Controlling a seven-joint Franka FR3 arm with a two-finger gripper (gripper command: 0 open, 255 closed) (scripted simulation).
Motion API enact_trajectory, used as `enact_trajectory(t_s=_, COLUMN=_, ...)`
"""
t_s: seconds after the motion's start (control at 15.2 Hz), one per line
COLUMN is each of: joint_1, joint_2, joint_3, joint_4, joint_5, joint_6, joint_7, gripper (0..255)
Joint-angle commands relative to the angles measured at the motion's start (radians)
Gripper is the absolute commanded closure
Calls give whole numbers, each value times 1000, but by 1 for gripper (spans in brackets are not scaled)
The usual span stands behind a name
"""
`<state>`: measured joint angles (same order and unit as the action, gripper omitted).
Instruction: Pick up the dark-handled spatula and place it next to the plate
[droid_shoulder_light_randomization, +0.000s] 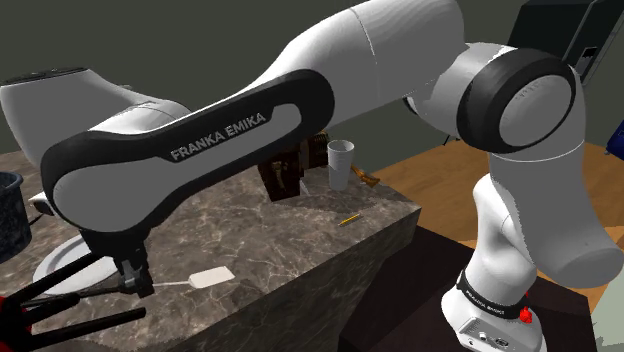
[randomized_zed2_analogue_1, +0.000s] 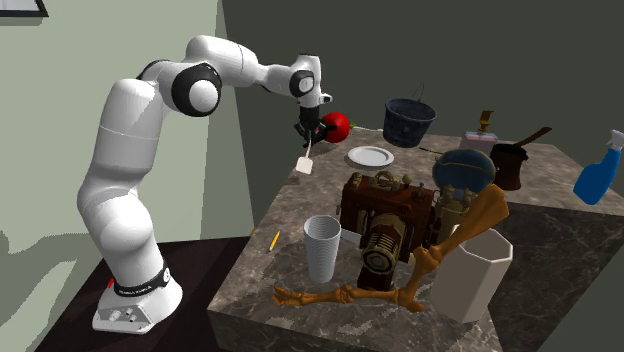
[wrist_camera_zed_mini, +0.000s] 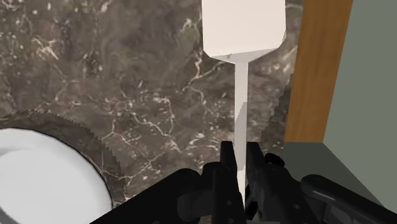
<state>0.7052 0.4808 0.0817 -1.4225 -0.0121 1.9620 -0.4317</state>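
You have a dark marble counter (wrist_camera_zed_mini: 127, 95), pale-veined and smooth. Your spatula (wrist_camera_zed_mini: 242, 25) looks matt white with a dark handle, the plate (wrist_camera_zed_mini: 38, 178) smooth white, the gripper (wrist_camera_zed_mini: 240, 158) matt black. The floor (droid_shoulder_light_randomization: 450, 180) looks like brown wood.

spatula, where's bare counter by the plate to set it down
Bare counter lies between the plate and its edge nearest the arm, under the spatula held in the gripper. Crowded around the camera, cup and bone.

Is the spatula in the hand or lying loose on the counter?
In the hand: its fingers clasp the spatula by its thin white stem. Whether the blade touches the counter, cannot tell.
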Motion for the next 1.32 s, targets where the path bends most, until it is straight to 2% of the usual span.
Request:
enact_trajectory(t_s=0.0, joint_1=13, joint_2=50, joint_3=3, joint_4=58, joint_5=-4, joint_6=-9, joint_7=11, gripper=255)
enact_trajectory(t_s=0.86, joint_1=13, joint_2=97, joint_3=0, joint_4=-43, joint_5=-7, joint_6=140, joint_7=11, gripper=255)
enact_trajectory(t_s=1.25, joint_1=14, joint_2=97, joint_3=0, joint_4=-43, joint_5=-7, joint_6=140, joint_7=11, gripper=255)
